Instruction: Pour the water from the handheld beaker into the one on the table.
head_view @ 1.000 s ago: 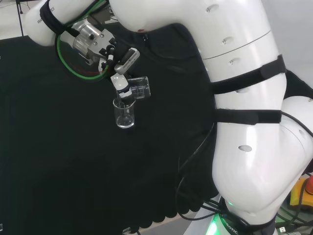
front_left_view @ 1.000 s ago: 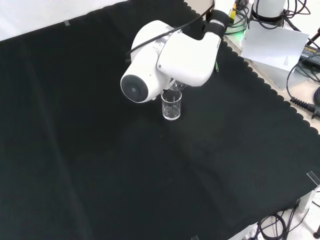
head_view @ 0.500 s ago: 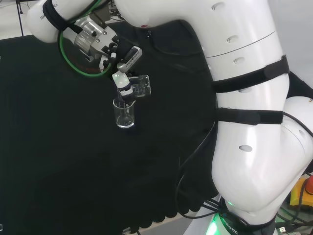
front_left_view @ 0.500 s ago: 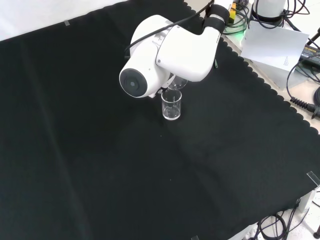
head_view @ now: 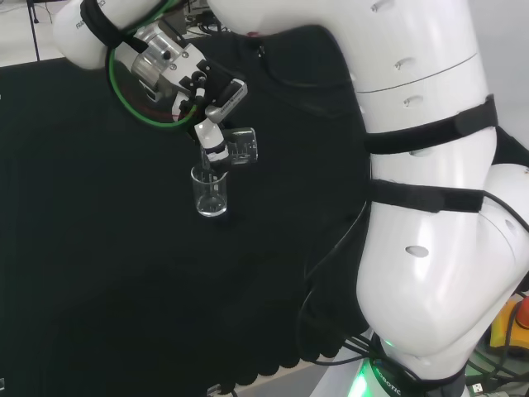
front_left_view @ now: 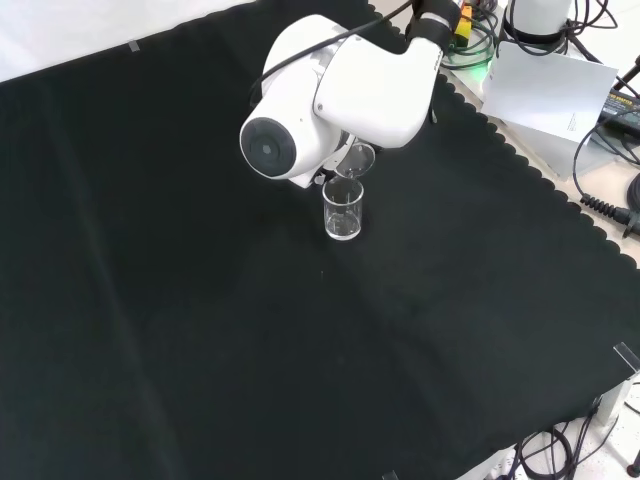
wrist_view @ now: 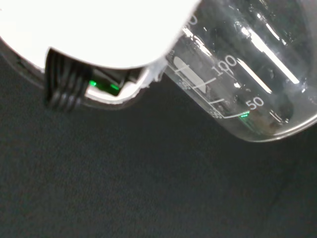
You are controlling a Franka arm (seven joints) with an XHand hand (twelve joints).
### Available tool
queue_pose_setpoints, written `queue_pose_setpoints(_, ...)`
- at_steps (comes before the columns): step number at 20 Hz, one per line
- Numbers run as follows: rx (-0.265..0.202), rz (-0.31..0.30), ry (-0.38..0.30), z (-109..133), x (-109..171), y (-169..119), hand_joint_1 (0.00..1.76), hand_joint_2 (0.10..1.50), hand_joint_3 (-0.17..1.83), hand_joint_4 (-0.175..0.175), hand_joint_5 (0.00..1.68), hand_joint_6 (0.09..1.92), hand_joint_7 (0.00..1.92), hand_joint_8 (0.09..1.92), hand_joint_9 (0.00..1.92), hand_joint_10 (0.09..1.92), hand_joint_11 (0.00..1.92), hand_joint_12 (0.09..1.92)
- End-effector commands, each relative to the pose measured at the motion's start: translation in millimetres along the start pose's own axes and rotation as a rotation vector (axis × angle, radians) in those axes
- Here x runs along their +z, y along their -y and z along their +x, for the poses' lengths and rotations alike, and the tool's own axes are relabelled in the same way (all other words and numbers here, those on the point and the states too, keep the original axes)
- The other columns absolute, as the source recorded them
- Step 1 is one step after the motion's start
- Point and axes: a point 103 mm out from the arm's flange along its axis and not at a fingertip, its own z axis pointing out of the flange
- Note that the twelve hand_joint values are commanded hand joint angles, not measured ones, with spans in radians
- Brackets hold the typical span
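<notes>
So the robot hand (head_view: 213, 124) is gripping the tipped beaker (head_view: 240, 146) over the desk beaker (head_view: 210, 193), pouring looks mostly done.

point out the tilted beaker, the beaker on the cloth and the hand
tilted beaker (head_view: 240, 146), head view, on its clear side wall
beaker on the cloth (head_view: 210, 195), head view, on the middle of its glass wall
hand (head_view: 216, 149), head view, on a finger against the tilted beaker
</notes>
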Motion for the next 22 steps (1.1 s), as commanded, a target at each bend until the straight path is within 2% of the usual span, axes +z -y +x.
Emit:
queue_pose_setpoints(1,-0.028,-0.027,-0.033,-6,4,-2,1.45,0.37,1.15,-0.175,1.18,0.95,1.27,0.94,1.49,0.75,1.17,0.86)
queue_pose_setpoints(7,-0.054,-0.058,-0.066,-10,8,-2,1.45,0.37,1.14,-0.175,1.18,0.95,1.27,0.94,1.49,0.75,1.17,0.86)
queue_pose_setpoints(11,-0.076,-0.108,-0.096,-12,10,-1,1.45,0.37,1.14,-0.175,1.18,0.95,1.27,0.94,1.49,0.75,1.17,0.86)
queue_pose_setpoints(15,-0.103,-0.193,-0.127,-15,13,1,1.45,0.37,1.14,-0.175,1.17,0.95,1.27,0.94,1.49,0.75,1.17,0.86)
queue_pose_setpoints(19,-0.144,-0.297,-0.193,-28,16,0,1.45,0.37,1.14,-0.175,1.17,0.95,1.27,0.94,1.49,0.75,1.16,0.86)
queue_pose_setpoints(20,-0.154,-0.348,-0.224,-34,18,-2,1.45,0.37,1.14,-0.175,1.17,0.95,1.27,0.94,1.49,0.75,1.15,0.87)
queue_pose_setpoints(22,-0.162,-0.41,-0.266,-42,21,-4,1.45,0.38,1.13,-0.175,1.17,0.95,1.27,0.94,1.48,0.75,1.15,0.87)
